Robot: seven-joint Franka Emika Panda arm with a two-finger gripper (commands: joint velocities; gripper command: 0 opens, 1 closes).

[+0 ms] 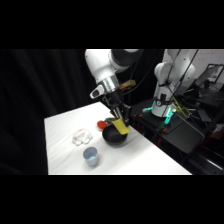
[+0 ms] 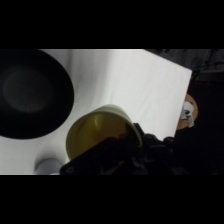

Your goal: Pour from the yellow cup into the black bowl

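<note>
My gripper is shut on the yellow cup, which it holds tilted over the right rim of the black bowl near the table's far side. In the wrist view the yellow cup shows its open mouth just above the gripper's dark linkage. There the black bowl lies up and to the left of the cup, a little apart from it. I cannot make out what is inside the cup or the bowl.
A pale blue cup stands near the front of the white table. A clear glass dish sits left of the bowl, and a small red thing lies behind it. Dark equipment stands beyond the table's right edge.
</note>
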